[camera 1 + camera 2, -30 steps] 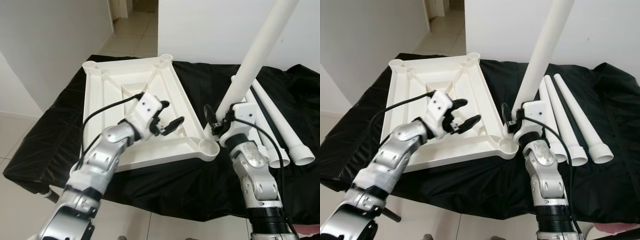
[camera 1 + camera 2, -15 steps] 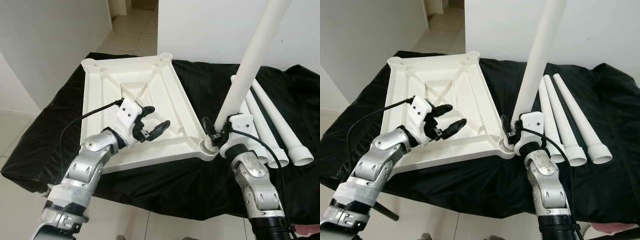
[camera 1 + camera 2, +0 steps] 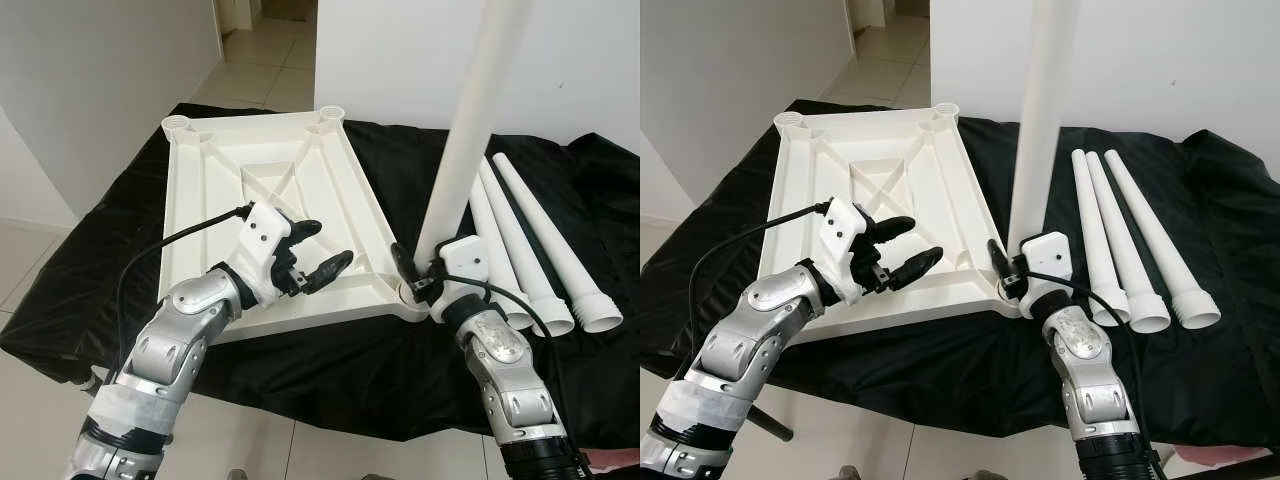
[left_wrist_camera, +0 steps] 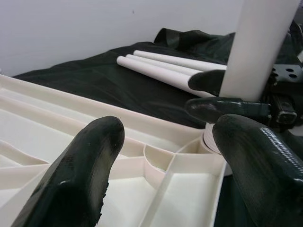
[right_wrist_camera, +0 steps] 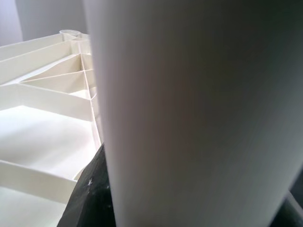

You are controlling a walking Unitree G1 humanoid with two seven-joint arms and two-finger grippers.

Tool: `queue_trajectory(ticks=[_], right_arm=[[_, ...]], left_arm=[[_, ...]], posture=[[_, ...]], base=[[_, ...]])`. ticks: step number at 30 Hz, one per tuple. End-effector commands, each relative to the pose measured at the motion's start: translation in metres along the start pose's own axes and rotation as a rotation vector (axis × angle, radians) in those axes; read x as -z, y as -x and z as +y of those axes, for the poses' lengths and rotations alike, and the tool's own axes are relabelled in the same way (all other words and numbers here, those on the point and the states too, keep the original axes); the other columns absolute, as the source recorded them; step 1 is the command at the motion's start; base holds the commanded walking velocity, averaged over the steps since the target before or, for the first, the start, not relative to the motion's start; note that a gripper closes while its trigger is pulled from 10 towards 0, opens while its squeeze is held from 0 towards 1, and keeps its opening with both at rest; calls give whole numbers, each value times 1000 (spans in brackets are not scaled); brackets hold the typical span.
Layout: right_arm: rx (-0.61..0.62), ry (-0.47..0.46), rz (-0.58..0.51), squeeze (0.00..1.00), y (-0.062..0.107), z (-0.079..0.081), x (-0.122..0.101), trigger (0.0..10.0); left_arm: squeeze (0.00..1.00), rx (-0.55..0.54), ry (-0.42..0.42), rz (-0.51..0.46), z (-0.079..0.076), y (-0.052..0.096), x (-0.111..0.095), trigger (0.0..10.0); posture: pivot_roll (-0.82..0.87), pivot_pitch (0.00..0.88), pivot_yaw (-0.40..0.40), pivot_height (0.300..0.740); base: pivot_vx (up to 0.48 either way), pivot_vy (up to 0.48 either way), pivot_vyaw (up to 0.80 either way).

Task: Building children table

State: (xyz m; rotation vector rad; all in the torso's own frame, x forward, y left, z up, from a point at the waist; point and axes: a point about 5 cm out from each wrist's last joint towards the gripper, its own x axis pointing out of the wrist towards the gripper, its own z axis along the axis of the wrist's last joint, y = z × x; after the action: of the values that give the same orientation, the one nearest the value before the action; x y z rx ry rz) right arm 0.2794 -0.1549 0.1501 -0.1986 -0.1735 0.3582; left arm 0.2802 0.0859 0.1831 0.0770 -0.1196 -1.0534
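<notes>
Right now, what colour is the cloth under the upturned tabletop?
Black cloth, clearest in the right eye view.

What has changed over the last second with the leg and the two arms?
The right gripper, shut on the table leg, has swung it from a rightward tilt to nearly upright at the tabletop's near right corner socket. The left gripper, open, has pulled back toward the near edge. The tabletop and the three spare legs on the black cloth lie as before.
</notes>
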Motion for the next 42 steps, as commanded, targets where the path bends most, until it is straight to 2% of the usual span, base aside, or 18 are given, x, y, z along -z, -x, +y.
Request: queue_trajectory(ticks=[1,7,13,14,19,21,27,33,35,42], right_arm=[[-22,10,23,0,2,3,6,10000],[-45,16,23,0,5,3,10,10000],[-41,-31,16,0,9,0,18,10000],[-41,-65,14,0,12,2,25,10000],[-27,-106,26,0,14,3,32,10000],[-10,-158,32,0,13,3,36,10000],[31,-232,92,0,10,-1,45,10000],[29,-256,151,0,6,-1,50,10000],[37,-315,182,0,6,1,53,10000],[63,-330,185,0,6,-2,54,10000]], left_arm=[[0,119,4,8,-9,1,0,10000],[0,116,1,17,-8,2,0,10000],[0,118,0,28,-10,3,-1,10000],[0,119,-3,31,-10,3,-2,10000],[0,121,-13,39,-10,3,-2,10000],[0,121,-14,40,-10,3,-2,10000],[0,119,-15,46,-9,3,-3,10000],[0,119,-16,50,-9,4,-3,10000],[0,117,-19,52,-9,4,-3,10000],[0,117,-20,52,-9,4,-3,10000]], posture=[[-54,0,-32,740],[-55,0,-33,740],[-55,0,-33,740],[-55,0,-29,740],[-54,0,-26,740],[-52,0,-24,740],[-49,0,-23,740],[-49,0,-20,740],[-48,0,-23,740],[-50,0,-23,740]], base=[[0,0,0],[0,0,0],[0,0,0],[0,0,0],[0,0,0],[0,0,0],[0,0,0],[0,0,0],[0,0,0],[0,0,0]])
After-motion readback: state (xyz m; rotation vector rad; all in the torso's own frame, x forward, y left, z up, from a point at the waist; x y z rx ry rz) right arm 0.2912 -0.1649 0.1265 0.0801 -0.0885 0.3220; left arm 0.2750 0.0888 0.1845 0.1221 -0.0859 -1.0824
